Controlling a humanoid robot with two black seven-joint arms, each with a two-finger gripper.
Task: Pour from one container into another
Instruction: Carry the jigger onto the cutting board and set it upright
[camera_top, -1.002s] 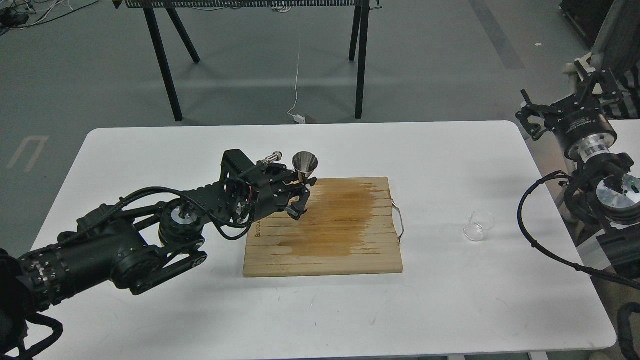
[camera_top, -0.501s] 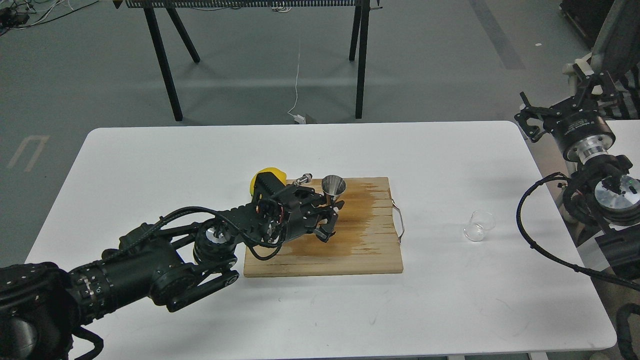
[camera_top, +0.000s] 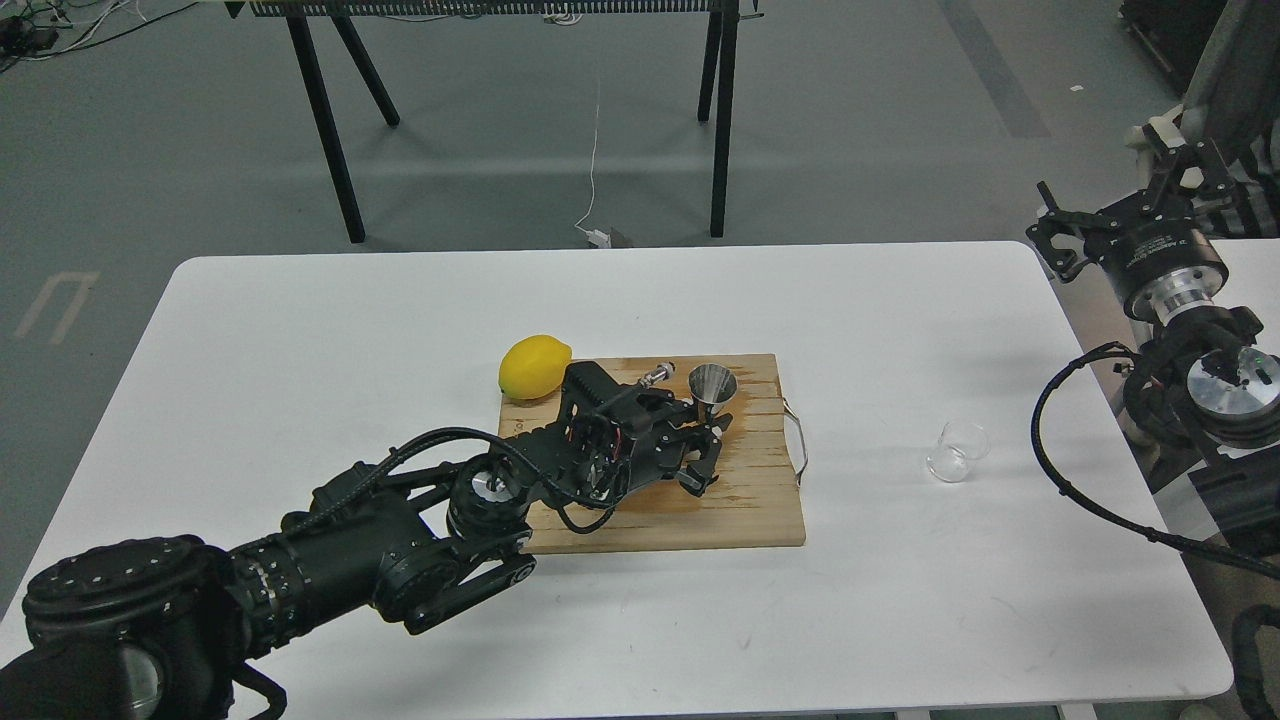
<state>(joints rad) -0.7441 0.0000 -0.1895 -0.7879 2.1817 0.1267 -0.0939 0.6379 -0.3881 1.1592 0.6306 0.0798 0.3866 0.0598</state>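
The steel hourglass jigger (camera_top: 712, 384) stands upright over the right half of the wooden board (camera_top: 760, 500). My left gripper (camera_top: 707, 438) is shut on its lower cone, and only the upper cone shows above the fingers. The small clear glass cup (camera_top: 956, 452) sits on the white table (camera_top: 300, 330), well to the right of the board, with nothing holding it. My right gripper (camera_top: 1075, 238) hangs by the table's right edge, above and to the right of the cup; it is dark and its fingers are spread wide open.
A yellow lemon (camera_top: 533, 366) rests at the board's back left corner, just behind my left forearm. The board has a wire handle (camera_top: 798, 442) on its right side. Black trestle legs (camera_top: 722, 120) stand beyond the table's far edge.
My left arm has carried the jigger to the right and slightly nearer, from the board's back left corner to over its right half. This uncovered the lemon. The cup and right arm stayed put.
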